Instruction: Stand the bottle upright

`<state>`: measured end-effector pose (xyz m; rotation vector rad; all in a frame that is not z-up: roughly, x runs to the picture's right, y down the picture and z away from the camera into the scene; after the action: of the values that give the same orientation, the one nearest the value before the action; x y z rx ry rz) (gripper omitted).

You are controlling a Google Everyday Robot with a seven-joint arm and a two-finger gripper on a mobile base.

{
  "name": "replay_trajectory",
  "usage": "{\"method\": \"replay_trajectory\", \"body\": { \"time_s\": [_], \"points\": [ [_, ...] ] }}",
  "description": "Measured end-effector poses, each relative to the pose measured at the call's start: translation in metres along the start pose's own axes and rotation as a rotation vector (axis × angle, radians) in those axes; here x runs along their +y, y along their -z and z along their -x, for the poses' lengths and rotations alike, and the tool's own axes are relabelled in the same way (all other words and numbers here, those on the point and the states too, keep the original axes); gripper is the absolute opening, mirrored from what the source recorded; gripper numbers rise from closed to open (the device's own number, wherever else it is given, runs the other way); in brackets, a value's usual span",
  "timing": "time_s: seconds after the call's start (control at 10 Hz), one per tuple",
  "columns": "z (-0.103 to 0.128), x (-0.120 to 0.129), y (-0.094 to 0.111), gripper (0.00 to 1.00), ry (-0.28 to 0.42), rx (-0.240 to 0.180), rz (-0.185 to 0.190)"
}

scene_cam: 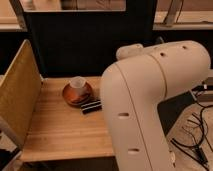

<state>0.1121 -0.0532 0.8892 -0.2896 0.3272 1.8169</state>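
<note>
Presumably hidden behind the white arm point(155, 90), neither bottle nor gripper shows; its grip state and the bottle's axis cannot be told. Far-left on the wooden table point(65, 131): translucent cup point(77, 82) on brown saucer point(66, 94), black bar point(91, 107) beside.

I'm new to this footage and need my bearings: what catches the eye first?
The bulky white robot arm fills the right foreground, hiding part of the light wooden table. Toward the table's back, a translucent cup sits on a round brown plate, with a black rectangular bar just beside the plate. The claw and the small white bottle are out of view.
</note>
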Motion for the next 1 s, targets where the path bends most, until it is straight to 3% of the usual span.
{"method": "replay_trajectory", "body": {
  "time_s": [1.0],
  "points": [
    [-0.018,0.003,-0.081,0.80,-0.015,0.135,-0.083]
  ]
}}
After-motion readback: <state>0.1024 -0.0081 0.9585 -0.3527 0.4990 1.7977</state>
